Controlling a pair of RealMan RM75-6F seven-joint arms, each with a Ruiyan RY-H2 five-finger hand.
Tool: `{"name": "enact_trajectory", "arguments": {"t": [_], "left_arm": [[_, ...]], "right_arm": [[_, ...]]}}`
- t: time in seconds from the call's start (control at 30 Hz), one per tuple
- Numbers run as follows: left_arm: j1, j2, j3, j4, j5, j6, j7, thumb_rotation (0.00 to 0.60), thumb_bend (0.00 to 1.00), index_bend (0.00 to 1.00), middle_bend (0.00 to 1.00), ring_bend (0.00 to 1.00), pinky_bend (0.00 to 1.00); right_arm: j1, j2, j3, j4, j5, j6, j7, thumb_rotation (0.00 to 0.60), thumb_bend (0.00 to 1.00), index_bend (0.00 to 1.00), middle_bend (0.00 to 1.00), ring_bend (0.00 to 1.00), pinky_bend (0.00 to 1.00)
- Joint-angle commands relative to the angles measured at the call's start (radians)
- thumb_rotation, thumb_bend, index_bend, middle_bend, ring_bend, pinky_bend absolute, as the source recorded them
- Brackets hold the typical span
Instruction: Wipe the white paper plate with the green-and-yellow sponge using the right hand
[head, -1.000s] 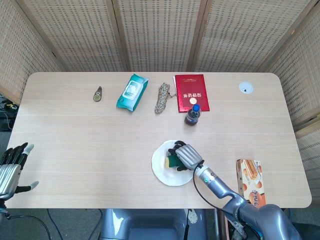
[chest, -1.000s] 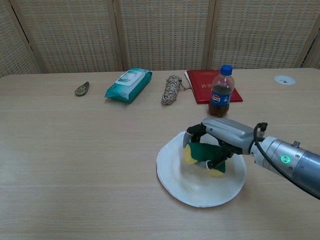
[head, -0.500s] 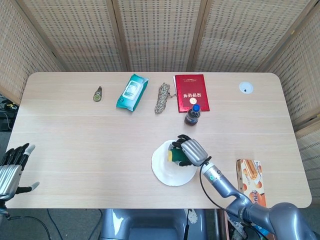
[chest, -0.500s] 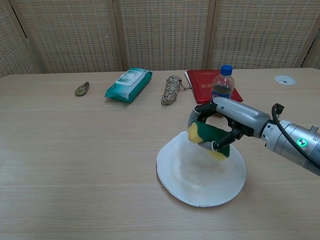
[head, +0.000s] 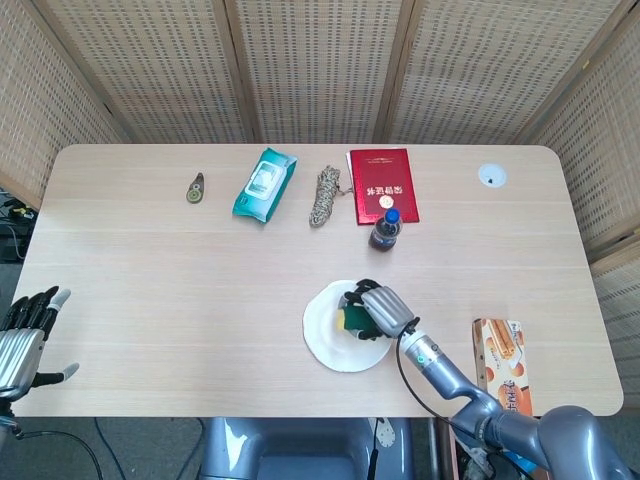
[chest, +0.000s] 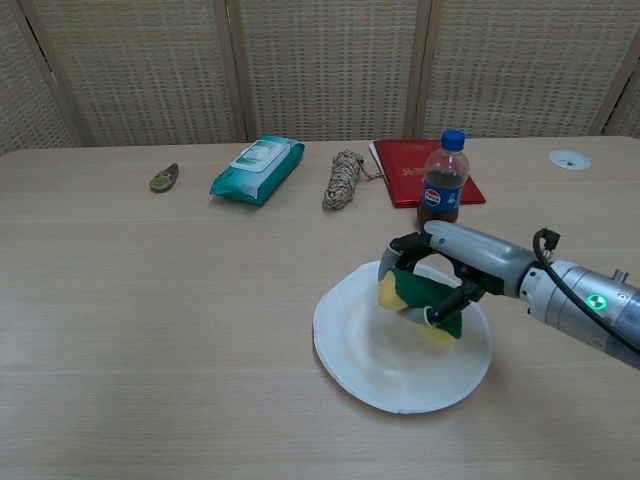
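Note:
The white paper plate (head: 329, 341) (chest: 370, 362) lies near the table's front edge, right of centre. My right hand (head: 381, 309) (chest: 462, 262) grips the green-and-yellow sponge (head: 349, 317) (chest: 417, 299) over the plate's far right part. In the chest view the sponge is tilted, and I cannot tell whether it touches the plate. My left hand (head: 24, 334) hangs off the table's front left corner, holding nothing, its fingers apart.
A cola bottle (head: 385, 230) (chest: 442, 185) stands just behind the plate. Behind it lie a red booklet (head: 383, 185), a rope bundle (head: 325, 195), a teal wipes pack (head: 264, 184) and a small green object (head: 195, 187). A snack box (head: 500, 362) lies at the front right.
My right hand lifted the sponge toward the plate's far side half a second ago. It has since come back down and slightly toward the front over the plate. The left hand has barely moved.

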Motion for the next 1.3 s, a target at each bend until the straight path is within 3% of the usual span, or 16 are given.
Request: {"name": "enact_trajectory", "arguments": {"t": [0.03,0.73,0.93,1.13,1.3], "left_arm": [[0.001,0.001,0.000,-0.001,0.002,0.003,0.000,0.600,0.00,0.00,0.00,0.00,0.00],[0.004,0.003,0.002,-0.002,0.005,0.008,-0.006,0.600,0.00,0.00,0.00,0.00,0.00],[0.005,0.004,0.002,-0.002,0.005,0.009,-0.007,0.600,0.00,0.00,0.00,0.00,0.00],[0.005,0.006,0.002,-0.003,0.006,0.009,-0.010,0.600,0.00,0.00,0.00,0.00,0.00],[0.006,0.009,0.004,-0.005,0.012,0.012,-0.014,0.600,0.00,0.00,0.00,0.00,0.00]], "right_arm": [[0.003,-0.016,0.002,0.017,0.011,-0.024,-0.010,0.600,0.32,0.43,0.53,0.36,0.17],[-0.025,-0.097,-0.035,0.158,-0.003,-0.048,0.030,0.600,0.32,0.43,0.53,0.36,0.17],[-0.021,-0.066,-0.010,0.104,-0.018,0.020,0.037,0.600,0.32,0.43,0.53,0.36,0.17],[-0.003,0.011,0.050,-0.011,-0.023,0.102,0.002,0.600,0.32,0.43,0.53,0.36,0.17],[0.005,0.073,0.088,-0.065,0.005,0.096,-0.056,0.600,0.32,0.43,0.53,0.36,0.17]]}}
